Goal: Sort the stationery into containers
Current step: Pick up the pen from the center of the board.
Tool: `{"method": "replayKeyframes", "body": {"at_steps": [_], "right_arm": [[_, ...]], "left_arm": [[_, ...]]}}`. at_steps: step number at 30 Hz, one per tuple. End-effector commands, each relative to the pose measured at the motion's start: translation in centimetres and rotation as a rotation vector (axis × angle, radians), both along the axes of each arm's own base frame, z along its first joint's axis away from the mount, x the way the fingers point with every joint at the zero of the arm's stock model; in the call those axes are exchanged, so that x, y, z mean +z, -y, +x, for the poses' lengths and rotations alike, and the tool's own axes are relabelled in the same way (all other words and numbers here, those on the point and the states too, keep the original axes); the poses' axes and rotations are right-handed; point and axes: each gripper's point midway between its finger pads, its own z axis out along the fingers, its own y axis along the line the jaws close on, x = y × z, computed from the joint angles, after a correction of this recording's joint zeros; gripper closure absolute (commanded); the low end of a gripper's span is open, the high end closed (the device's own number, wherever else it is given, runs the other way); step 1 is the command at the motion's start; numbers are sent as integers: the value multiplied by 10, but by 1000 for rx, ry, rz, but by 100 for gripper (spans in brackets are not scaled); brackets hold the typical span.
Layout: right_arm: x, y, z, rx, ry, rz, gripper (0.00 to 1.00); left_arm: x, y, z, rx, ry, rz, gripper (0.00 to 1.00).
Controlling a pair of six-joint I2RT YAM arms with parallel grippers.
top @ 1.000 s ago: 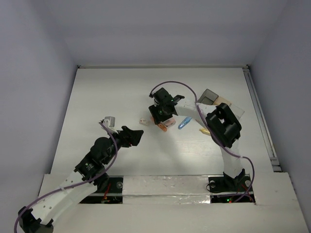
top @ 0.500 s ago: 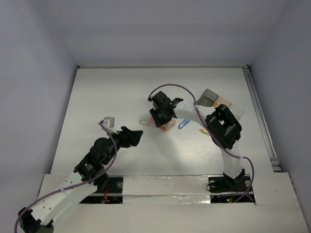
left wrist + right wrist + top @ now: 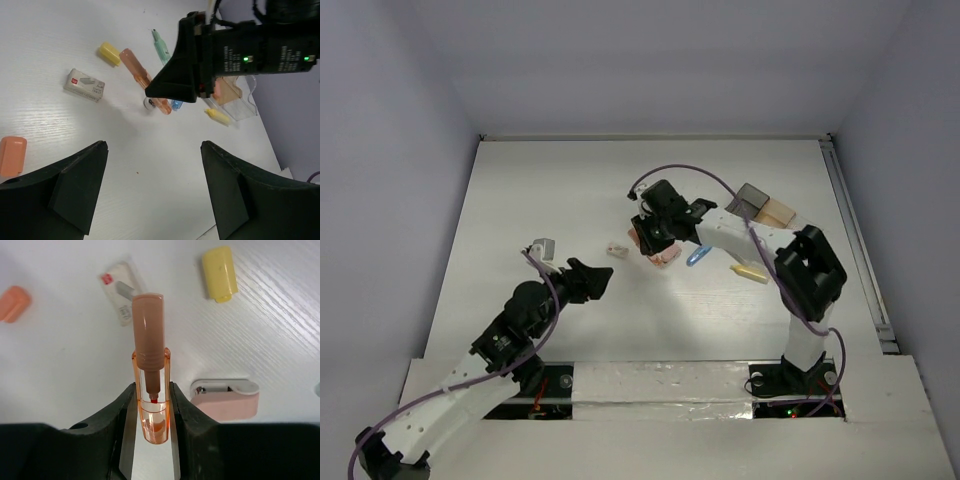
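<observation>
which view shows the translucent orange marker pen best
The right wrist view: the translucent orange marker pen fills the centre, cap and tip clear, between the fingers of the right gripper. The left wrist view shows its length, one end behind that gripper. The top view shows only a small orange bit.

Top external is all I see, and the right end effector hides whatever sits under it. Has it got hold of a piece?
Observer: Yes. The right wrist view shows the right end effector shut on the orange highlighter, gripping its clear barrel with the cap pointing away.
Operator: Anything crowding it?
Observer: A pink piece lies just beside one finger.
Operator: And the left end effector?
Observer: In the left wrist view the left end effector is open and holds nothing.
</observation>
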Motion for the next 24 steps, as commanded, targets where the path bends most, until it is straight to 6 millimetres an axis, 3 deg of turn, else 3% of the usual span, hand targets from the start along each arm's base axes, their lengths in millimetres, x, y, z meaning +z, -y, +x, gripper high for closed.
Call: {"method": "replayKeyframes", "body": {"at_steps": [1,2,9,13,18,24], "right_arm": [[54,-17,-11,109,75,148,86],[70,-17,-16,128,95,180,86],[97,-5,-62,281,103,271,86],[97,8,-77,296,105,271,87],[104,8,-90,341,98,313,87],[105,-1,-103,384,91,313,88]], "left_arm": [[44,10,4,-24,70,-79,29],[47,12,5,-28,73,-85,30],[62,41,20,-89,38,-105,31],[67,53,25,-112,21,-133,33],[63,70,29,-169,-5,-134,40],[61,76,32,-181,-8,-138,50]]}}
